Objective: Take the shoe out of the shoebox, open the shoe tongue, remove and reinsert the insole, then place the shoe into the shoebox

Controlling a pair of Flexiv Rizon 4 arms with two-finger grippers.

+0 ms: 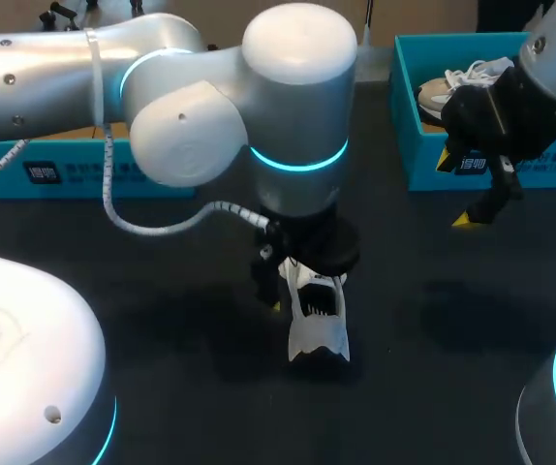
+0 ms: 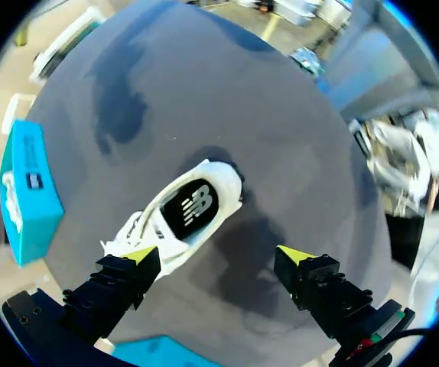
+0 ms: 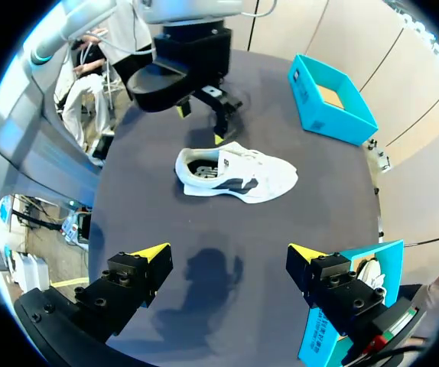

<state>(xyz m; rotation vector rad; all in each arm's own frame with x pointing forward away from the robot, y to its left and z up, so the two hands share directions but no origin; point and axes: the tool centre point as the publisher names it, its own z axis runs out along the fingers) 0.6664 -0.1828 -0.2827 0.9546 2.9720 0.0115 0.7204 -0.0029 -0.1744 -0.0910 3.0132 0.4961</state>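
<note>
Shoe (image 1: pixel 317 320) mid-table — left gripper (image 2: pixel 219 254) above it; shoebox (image 1: pixel 423 160) at edge.

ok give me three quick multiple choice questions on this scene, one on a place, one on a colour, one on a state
1. Where does the shoe under the left arm lie?
A on the table
B on a chair
C lifted in the air

2. What colour are the two boxes?
A red
B blue
C white

3. How are the left fingers?
A shut on the shoe
B shut on a lace
C open

Answers:
1 A, the head view shows it resting on the dark top.
2 B, both have bright blue walls.
3 C, the left wrist view shows them wide apart, with the shoe ahead and not gripped.
</note>
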